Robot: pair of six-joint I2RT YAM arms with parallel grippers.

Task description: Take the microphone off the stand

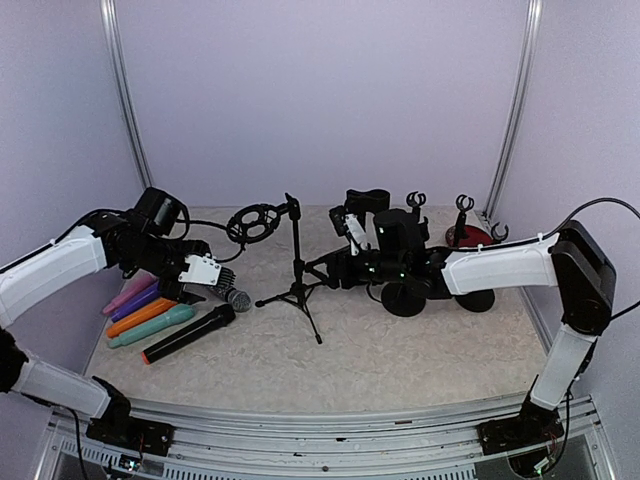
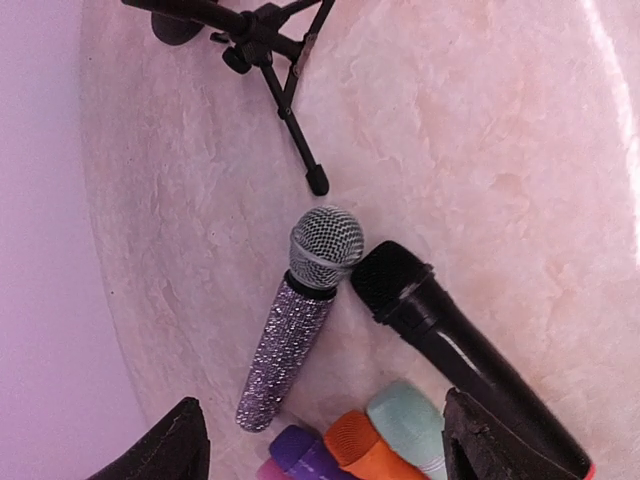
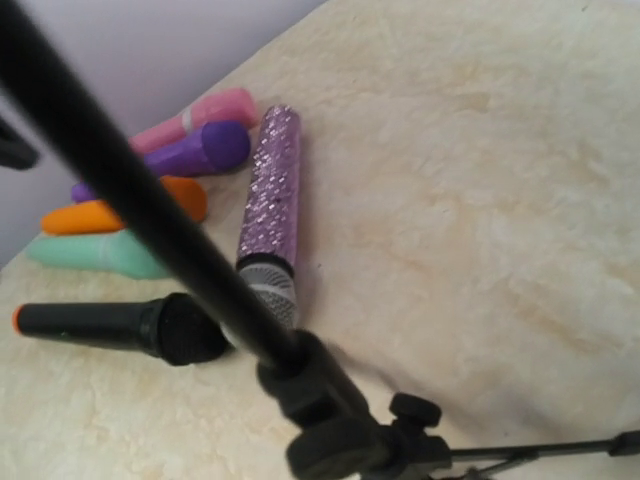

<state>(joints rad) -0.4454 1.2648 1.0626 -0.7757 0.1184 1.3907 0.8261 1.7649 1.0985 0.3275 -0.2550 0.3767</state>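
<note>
Altogether, six microphones [image 3: 270, 190] lie loose beside one tripod stand [image 1: 297, 262].

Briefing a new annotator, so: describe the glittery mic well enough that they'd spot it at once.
Left of the black tripod stand, a cluster of handheld microphones lies flat on the table. At its stand-side end, its head beside that of the black microphone, lies the glitter microphone. It alone has a sparkly handle and silver mesh head; the others are plain coloured.
</note>
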